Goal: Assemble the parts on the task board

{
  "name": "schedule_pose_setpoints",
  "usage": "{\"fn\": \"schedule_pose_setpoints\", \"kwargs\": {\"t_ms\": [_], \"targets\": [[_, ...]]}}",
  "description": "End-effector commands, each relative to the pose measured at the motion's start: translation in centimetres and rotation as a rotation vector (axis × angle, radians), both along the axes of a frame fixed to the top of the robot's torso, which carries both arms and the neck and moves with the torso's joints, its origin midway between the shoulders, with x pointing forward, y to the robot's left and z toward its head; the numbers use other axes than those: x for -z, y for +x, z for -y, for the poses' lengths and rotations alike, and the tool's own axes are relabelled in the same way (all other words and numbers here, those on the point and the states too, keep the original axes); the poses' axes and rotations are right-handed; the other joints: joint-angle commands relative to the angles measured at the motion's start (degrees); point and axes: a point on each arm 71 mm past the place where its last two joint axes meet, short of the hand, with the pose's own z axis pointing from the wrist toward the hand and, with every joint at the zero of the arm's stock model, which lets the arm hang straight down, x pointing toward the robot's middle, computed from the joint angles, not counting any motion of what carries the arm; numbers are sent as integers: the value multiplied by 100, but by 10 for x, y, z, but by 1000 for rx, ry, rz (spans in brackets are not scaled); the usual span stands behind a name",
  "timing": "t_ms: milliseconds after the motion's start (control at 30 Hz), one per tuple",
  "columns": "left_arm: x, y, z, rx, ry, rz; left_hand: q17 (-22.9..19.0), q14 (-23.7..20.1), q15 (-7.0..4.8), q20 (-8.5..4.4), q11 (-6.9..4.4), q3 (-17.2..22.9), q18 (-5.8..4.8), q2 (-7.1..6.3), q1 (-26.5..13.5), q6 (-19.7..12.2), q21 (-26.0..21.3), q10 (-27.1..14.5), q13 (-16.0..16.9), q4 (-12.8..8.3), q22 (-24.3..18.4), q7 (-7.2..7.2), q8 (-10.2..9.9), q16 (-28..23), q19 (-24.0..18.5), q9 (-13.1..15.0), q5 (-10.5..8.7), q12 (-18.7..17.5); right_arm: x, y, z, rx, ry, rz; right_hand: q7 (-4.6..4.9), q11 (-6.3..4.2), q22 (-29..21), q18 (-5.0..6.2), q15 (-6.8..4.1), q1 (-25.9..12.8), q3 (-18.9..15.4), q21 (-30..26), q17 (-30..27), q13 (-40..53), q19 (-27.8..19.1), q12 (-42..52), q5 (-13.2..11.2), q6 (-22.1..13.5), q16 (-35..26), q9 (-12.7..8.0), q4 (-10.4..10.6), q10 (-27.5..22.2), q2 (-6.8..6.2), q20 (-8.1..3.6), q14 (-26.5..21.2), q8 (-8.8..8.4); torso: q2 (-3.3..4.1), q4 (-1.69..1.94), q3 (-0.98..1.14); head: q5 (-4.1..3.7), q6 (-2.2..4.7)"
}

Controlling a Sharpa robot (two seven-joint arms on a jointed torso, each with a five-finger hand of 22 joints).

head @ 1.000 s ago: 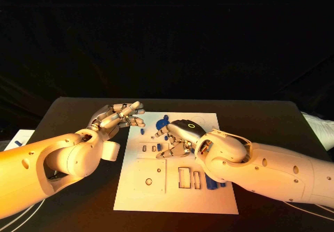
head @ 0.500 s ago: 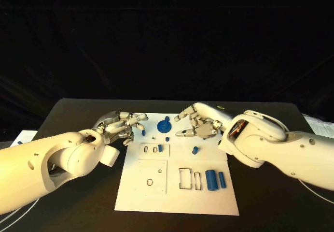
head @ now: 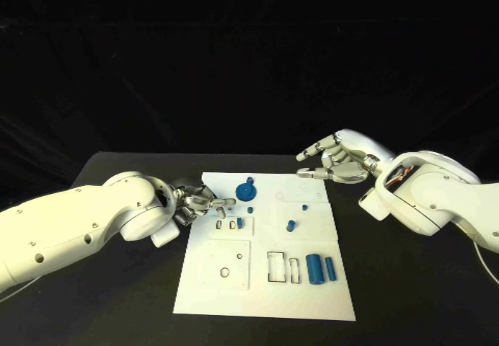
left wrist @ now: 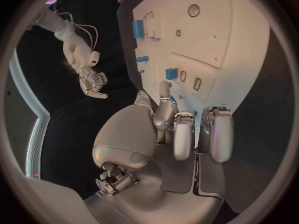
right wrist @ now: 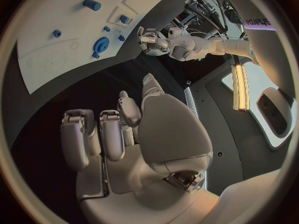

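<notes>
The matte black desk (head: 416, 288) carries the work surface; its top extends to the left, right and far side of the central area. Its far edge runs straight across the head view. A black backdrop (head: 249, 72) hangs behind the desk and covers the upper half of the head view. The desk surface (left wrist: 93, 114) also appears dark in the left wrist view.

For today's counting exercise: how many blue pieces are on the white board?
9: disc far, small piece beside it, two studs, block in slot, peg central, two cylinders near-right, one by the left fingers; left fingers may hide others.
</notes>
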Motion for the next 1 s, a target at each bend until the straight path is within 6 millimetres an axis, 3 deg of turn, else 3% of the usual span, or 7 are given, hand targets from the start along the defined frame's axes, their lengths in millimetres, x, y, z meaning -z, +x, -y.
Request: {"fn": "schedule_pose_setpoints", "kwargs": {"t_ms": [33, 200, 433, 1000], "targets": [[2, 4, -1, 26, 272, 5, 1505, 602, -55, -28, -14, -108, -122, 12, -95, -107, 34, 45, 134, 6, 1030, -23, 222, 17, 391, 275, -17, 129, 0, 1, 1, 7, 42, -30, 7, -11, 754, -18, -47, 9, -24, -29, 634, 8, -18, 31, -31, 54, -24, 7, -4, 44, 53, -38, 401, 30, -43, 8, 14, 33, -17], [0, 7, 12, 39, 329, 10, 1505, 602, -71, -68, -56, -429, -129, 39, -493, -245, 54, 47, 196, 18, 1074, -43, 430, 17, 405, 560, -53, 177, 1, 2, 2, 19, 39, -31, 4, -13, 745, -16, -48, -3, -38, -34, 629, 10, -25, 36, -39, 67, -28, 10, -2, 45, 51, -40, 400, 34, -43, -2, 21, 67, -39], [2, 13, 26, 54, 371, 0, 1505, 602, -83, -81, -62, -510, -131, 102, -352, -362, 59, 39, 216, -12, 1086, -53, 559, 17, 407, 766, -50, 187, 1, 4, 3, 31, 32, -33, 2, -14, 735, -13, -49, -18, -57, -41, 620, 9, -33, 35, -38, 77, -34, 13, -1, 43, 45, -41, 398, 37, -39, 15, 13, 82, -68], [8, 19, 52, 90, 376, -5, 1505, 602, -75, -74, -56, -521, -135, 138, -241, -424, 68, 40, 237, -25, 1106, -48, 622, 17, 415, 887, -34, 200, 4, 7, 3, 41, 20, -44, 0, -16, 718, -9, -51, -38, -83, -51, 604, 3, -46, 27, -15, 82, -46, 14, 3, 37, 40, -43, 394, 35, -36, 2, 14, 98, -123]]}}
